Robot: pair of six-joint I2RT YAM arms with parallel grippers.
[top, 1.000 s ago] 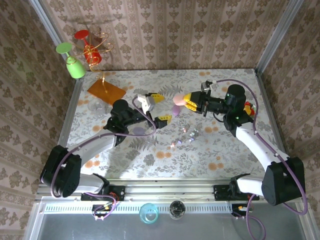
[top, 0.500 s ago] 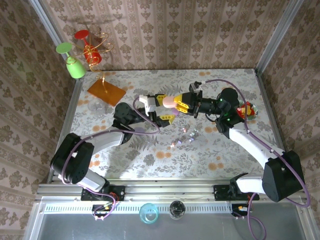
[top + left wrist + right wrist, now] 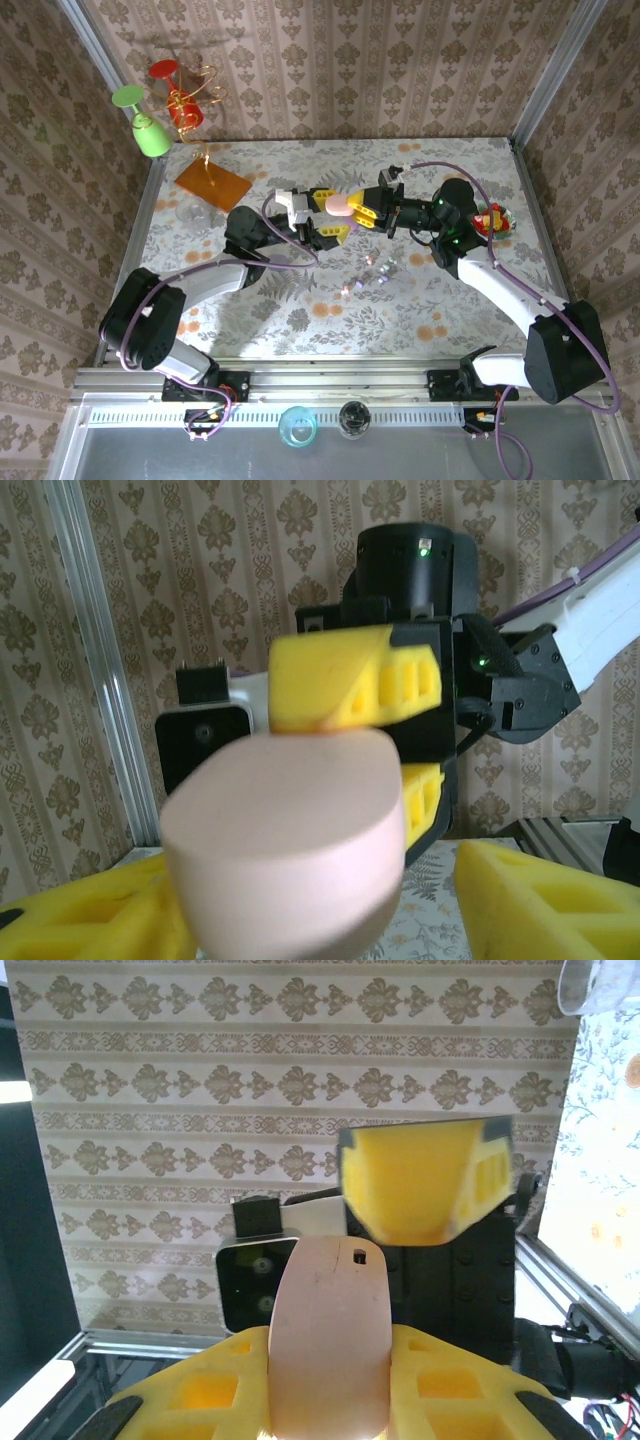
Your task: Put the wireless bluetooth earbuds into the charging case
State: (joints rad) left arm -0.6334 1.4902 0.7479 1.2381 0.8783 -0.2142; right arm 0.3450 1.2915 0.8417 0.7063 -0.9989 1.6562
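A pale pink pebble-shaped charging case (image 3: pixel 339 205) hangs above the table's middle. My right gripper (image 3: pixel 359 207) is shut on it, and in the right wrist view the case (image 3: pixel 325 1290) stands pinched between the yellow fingers (image 3: pixel 190 1400) of the right gripper (image 3: pixel 325 1348). My left gripper (image 3: pixel 329 216) faces it, with its jaws on either side of the case's free end. In the left wrist view the case (image 3: pixel 290 850) lies within the left gripper (image 3: pixel 310 880); a gap shows before the right-hand finger (image 3: pixel 540 900). Tiny glossy earbuds (image 3: pixel 384 266) lie on the flowered table below.
An orange sheet (image 3: pixel 212 183) and a clear glass (image 3: pixel 194 212) lie at the back left. Green (image 3: pixel 150 130) and red (image 3: pixel 180 100) goblets hang on a gold wire stand there. A bowl of red and yellow sweets (image 3: pixel 492 220) sits beside the right arm. Patterned walls enclose the table.
The right gripper carried the pink case leftward and the left gripper came to meet it. The left jaws have narrowed around the case's free end.
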